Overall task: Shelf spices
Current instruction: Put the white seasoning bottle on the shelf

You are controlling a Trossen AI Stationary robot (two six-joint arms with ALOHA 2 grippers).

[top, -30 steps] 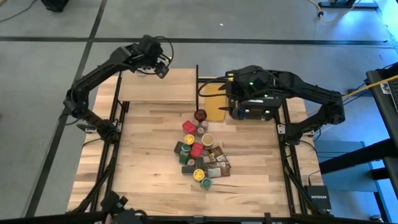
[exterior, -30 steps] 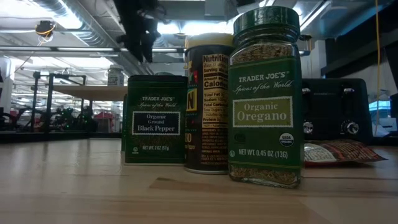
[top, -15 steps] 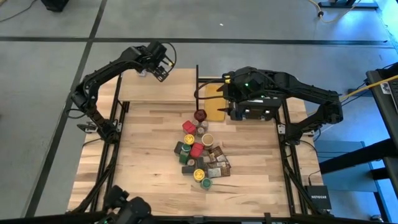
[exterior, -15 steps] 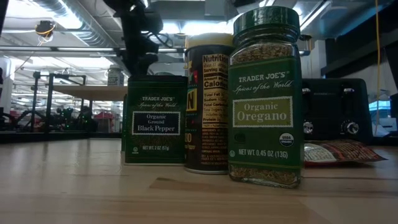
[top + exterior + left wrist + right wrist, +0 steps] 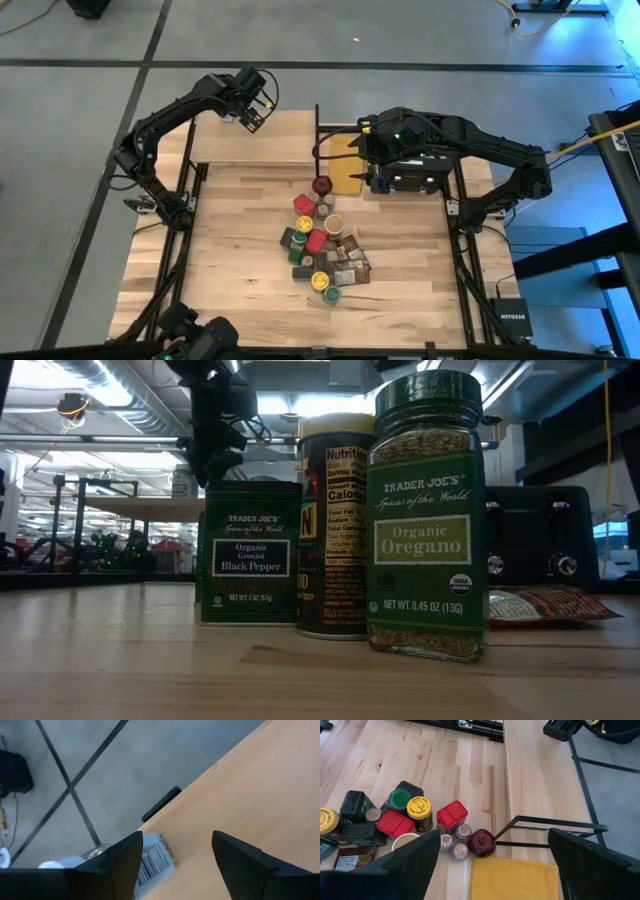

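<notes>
Spices lie clustered on the table just ahead of and below my right gripper — fingers spread wide, nothing between them — while my left gripper, also parted and empty, hovers over the shelf at its far corner, well apart from that pile.

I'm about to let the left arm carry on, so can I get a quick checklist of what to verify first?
1. Left gripper over the shelf's far corner: ok.
2. Its fingers apart: ok.
3. A jar beside them on the shelf edge, fully seated: cannot tell.
4. Right gripper open and empty above the yellow board: ok.
5. Spices still piled on the table, not shelved: ok.
</notes>
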